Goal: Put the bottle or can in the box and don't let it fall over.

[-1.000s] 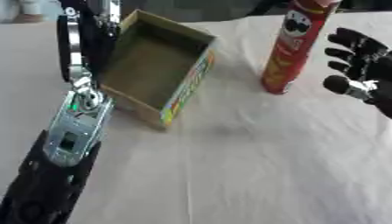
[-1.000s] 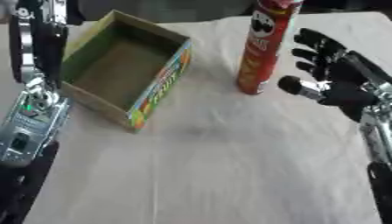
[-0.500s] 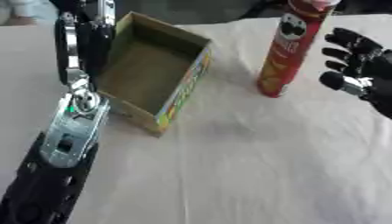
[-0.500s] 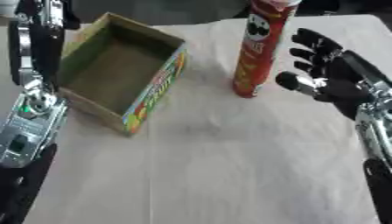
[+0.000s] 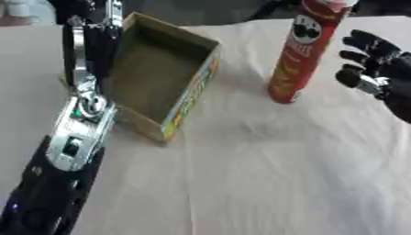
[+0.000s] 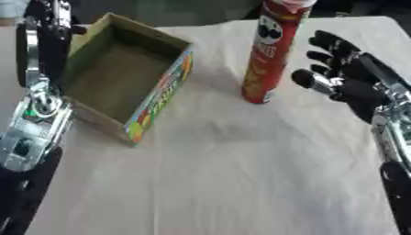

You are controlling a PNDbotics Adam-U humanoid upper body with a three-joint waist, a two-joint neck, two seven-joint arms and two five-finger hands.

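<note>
A tall red chip can [image 6: 271, 55] stands upright on the white cloth, to the right of the box. The open cardboard box [image 5: 191, 96] has a colourful printed side and nothing inside it. My right hand [image 6: 347, 79] hovers just right of the can at mid height. It is open, its fingers are spread toward the can, and a small gap separates them from it. My left arm [image 5: 76, 137] runs up the left side along the box's left wall. My left hand [image 5: 90, 18] is at the top edge beside the box's far left corner and is partly cut off.
The white tablecloth [image 5: 265, 183] covers the table, with wide bare cloth in front of the box and the can. The table's far edge and a dark background lie just behind both.
My right hand has edged slightly toward the can. The can, the box and my left arm stand as before.
</note>
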